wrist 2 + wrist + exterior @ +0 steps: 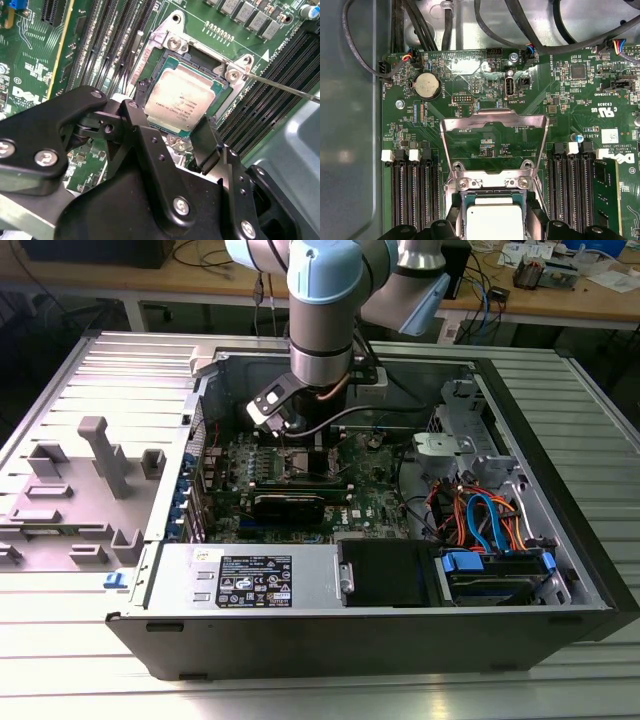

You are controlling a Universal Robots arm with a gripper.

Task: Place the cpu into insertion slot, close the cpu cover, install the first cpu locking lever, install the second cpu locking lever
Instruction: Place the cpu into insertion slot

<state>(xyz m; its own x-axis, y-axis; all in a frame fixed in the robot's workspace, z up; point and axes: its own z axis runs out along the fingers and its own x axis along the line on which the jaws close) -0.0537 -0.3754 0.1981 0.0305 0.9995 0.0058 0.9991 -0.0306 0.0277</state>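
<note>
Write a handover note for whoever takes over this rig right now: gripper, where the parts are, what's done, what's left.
The gripper is low inside the computer case, right at the cpu; I cannot tell whether it grips.
The cpu lies flat in the insertion slot on the motherboard and looks seated.
The cpu cover is swung open, away from the slot.
A thin lever juts out from the slot's corner.
Done: cpu in the slot.
Left: closing the cover, both locking levers.
</note>
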